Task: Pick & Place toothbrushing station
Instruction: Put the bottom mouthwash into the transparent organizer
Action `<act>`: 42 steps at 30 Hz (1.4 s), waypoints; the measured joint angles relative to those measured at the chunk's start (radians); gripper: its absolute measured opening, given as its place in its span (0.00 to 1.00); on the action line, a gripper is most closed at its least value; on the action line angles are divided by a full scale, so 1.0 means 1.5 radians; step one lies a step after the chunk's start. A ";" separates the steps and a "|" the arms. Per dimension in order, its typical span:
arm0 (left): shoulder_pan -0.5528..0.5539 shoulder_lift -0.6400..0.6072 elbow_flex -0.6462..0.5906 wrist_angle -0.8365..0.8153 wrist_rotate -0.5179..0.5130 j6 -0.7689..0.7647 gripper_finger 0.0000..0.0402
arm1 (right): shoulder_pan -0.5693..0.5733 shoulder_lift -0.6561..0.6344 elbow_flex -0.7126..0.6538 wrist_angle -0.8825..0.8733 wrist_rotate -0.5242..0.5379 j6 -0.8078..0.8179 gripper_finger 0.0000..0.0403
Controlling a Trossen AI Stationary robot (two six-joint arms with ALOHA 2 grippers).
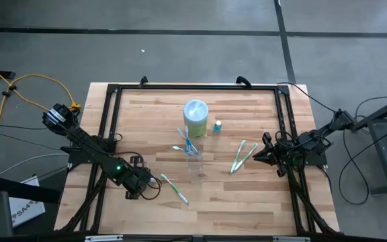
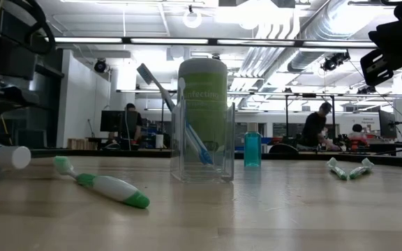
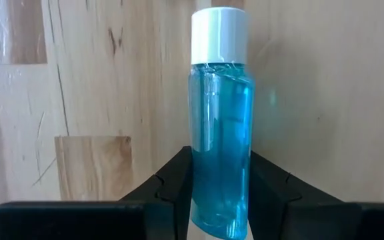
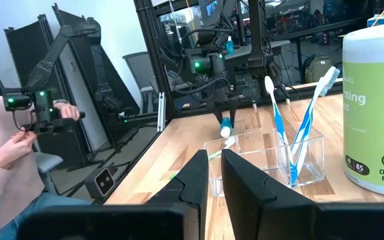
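My left gripper (image 1: 140, 181), at the table's near left, is shut on a small blue tube with a white cap (image 3: 220, 120); the tube also shows in the low view (image 2: 2, 157). A clear tumbler (image 1: 193, 158) stands mid-table with two blue-and-white toothbrushes (image 1: 185, 141) leaning in it. One green-and-white toothbrush (image 1: 175, 189) lies on the table right of my left gripper. Two more toothbrushes (image 1: 242, 156) lie just left of my right gripper (image 1: 259, 156), which is shut and empty. A second small blue tube (image 1: 217, 126) stands upright behind the tumbler. My left gripper pinches the tube's lower body (image 3: 220, 193), near the end away from the cap, between its two fingers (image 3: 173, 190). The tube runs across the fingers, with its cap (image 2: 12, 157) toward the table's right. It lies about level, close over the table; I cannot tell whether it touches the table.
A tall green-and-white canister (image 1: 195, 117) stands behind the tumbler. A black frame (image 1: 193, 88) runs around the work area. People work in the room beyond the table (image 2: 317, 125). A person's hand holds a controller off the table's left side (image 4: 39, 117).
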 joint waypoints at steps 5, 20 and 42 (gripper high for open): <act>0.000 0.000 0.001 0.018 0.000 0.000 0.25 | 0.000 0.000 0.000 0.000 0.000 0.000 0.09; -0.016 0.000 0.001 0.032 -0.013 0.002 0.25 | 0.000 0.000 0.000 0.000 0.000 0.000 0.09; -0.015 0.000 0.001 0.095 -0.033 0.012 0.25 | 0.000 0.000 0.000 0.000 0.000 0.000 0.09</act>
